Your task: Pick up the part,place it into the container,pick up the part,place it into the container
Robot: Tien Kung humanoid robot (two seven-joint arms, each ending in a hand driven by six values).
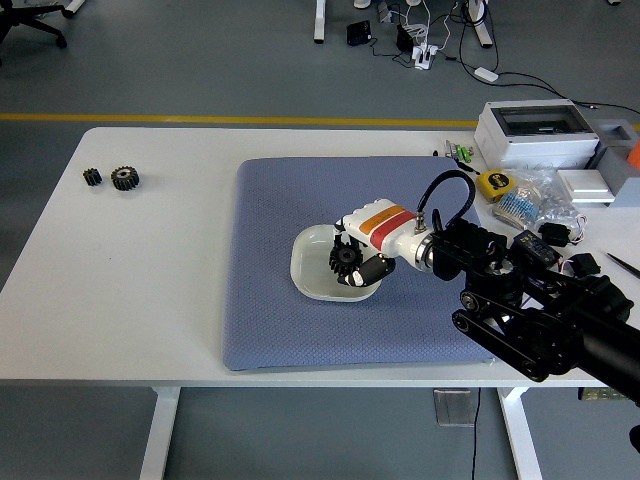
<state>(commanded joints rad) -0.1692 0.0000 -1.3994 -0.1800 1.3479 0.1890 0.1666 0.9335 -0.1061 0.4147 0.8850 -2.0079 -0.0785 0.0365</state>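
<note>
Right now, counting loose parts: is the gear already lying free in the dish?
No, the right hand grips the gear above the dish.

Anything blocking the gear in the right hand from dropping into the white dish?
Nothing visible. The right hand holds the black gear directly over the white dish, whose visible interior looks empty on the blue mat.

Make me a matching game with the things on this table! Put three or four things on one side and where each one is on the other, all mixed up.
Things:
1. black gear
2. white dish
3. two small gears
4. yellow tape measure

Places:
A. far left of the bare table
B. middle of the blue mat
C. in the right hand, over the dish
D. just past the mat's far right corner

Pairs: 1-C, 2-B, 3-A, 4-D
</note>
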